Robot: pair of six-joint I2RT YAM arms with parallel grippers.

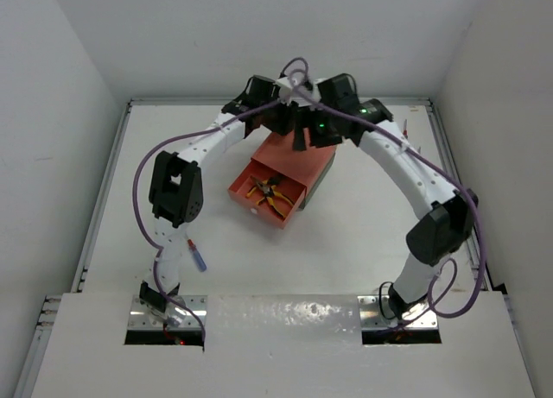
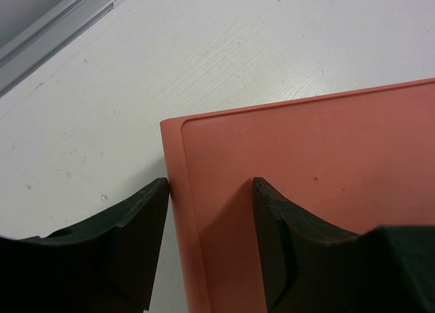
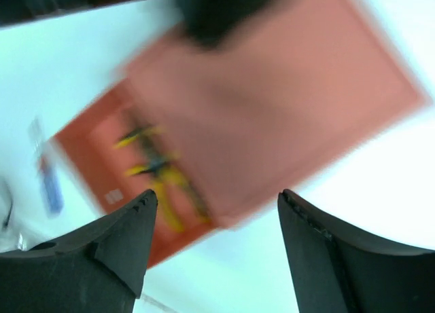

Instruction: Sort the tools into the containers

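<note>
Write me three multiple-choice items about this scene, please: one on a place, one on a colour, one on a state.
1. Where do the pliers lie?
A. on the table
B. in the salmon-red drawer
C. between a gripper's fingers

2. What colour are the handles of the pliers?
A. green
B. white
C. yellow

3. In what state is the salmon-red drawer?
A. pulled open
B. pushed shut
C. taken out and turned over

Answers:
1 B: the top view shows them inside the drawer.
2 C: yellow handles stand out against the red floor of the drawer.
3 A: its front juts forward and its inside is in plain view.
</note>
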